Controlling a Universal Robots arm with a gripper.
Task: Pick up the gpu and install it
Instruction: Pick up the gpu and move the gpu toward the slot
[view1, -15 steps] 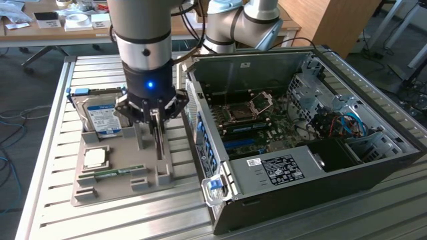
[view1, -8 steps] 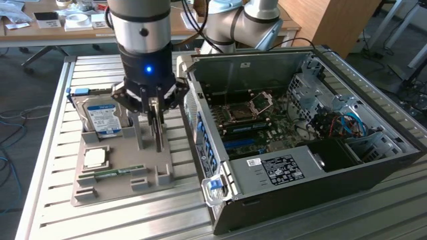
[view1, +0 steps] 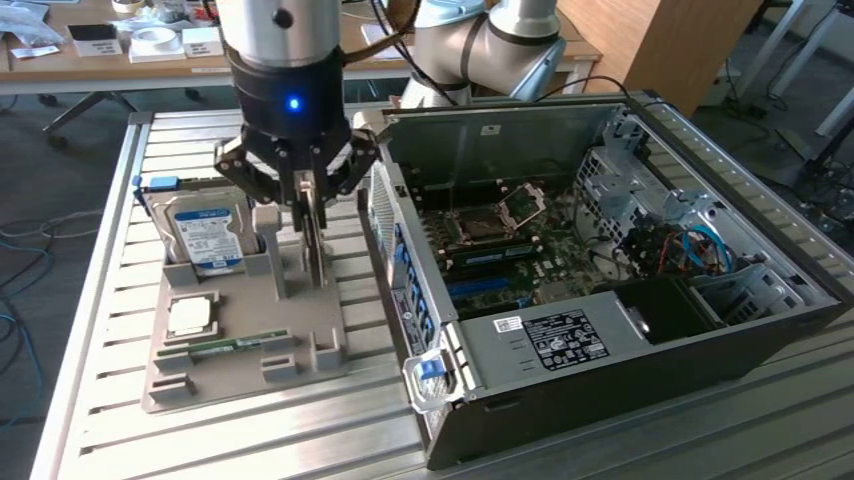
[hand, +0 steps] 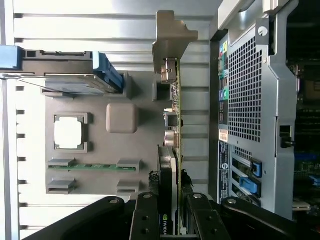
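Observation:
The gpu stands on edge over the grey holder tray, just to the exterior view's left of the open computer case. My gripper comes down from above with its fingers pressed on both faces of the card. In the wrist view the gpu is edge-on: green board, silvery bracket at the far end, black cooler between my fingers. The gripper is shut on it. The card's lower edge is clear above the holder's slot.
On the holder lie a silver hard drive with a blue-white label, a CPU and a narrow RAM stick. The case's perforated rear wall stands close beside the card. Inside is the motherboard with blue slots.

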